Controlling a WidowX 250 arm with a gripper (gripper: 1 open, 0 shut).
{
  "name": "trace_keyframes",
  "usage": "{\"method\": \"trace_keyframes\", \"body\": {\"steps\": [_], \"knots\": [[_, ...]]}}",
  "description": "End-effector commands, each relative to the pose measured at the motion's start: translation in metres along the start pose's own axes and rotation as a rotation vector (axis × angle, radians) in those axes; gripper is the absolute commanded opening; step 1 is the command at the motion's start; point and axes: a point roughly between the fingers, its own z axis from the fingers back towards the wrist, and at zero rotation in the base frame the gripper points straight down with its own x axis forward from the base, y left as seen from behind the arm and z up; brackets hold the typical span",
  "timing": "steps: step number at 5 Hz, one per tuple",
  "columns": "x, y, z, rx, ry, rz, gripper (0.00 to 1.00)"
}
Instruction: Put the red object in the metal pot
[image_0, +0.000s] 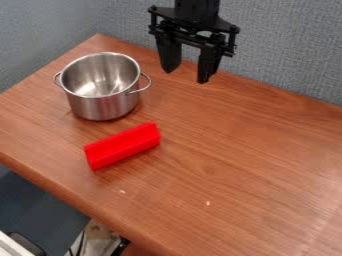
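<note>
Black claw (187, 70) wide, empty, hovering — red rectangular block (122, 146) on wooden table (241, 150) beside shiny steel pot (102, 85).

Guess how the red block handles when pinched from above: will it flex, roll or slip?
The red block looks like a solid straight-edged bar, so probably stiff. It lies flat on the table on a broad face, so rolling seems unlikely. Its smooth sides might slip a little; gripping across the narrow width near the middle should limit swinging.
</note>
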Motion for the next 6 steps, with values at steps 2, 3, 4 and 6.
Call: {"method": "trace_keyframes", "body": {"steps": [2, 3, 4, 6], "knots": [[-0.008, 0.039, -0.009, 0.015, 0.052, -0.072, 1.0], [-0.021, 0.065, -0.019, 0.041, 0.072, -0.16, 1.0], [-0.04, 0.07, -0.038, 0.069, 0.051, -0.199, 1.0], [-0.054, 0.059, -0.068, 0.099, 0.036, -0.436, 1.0]]}}
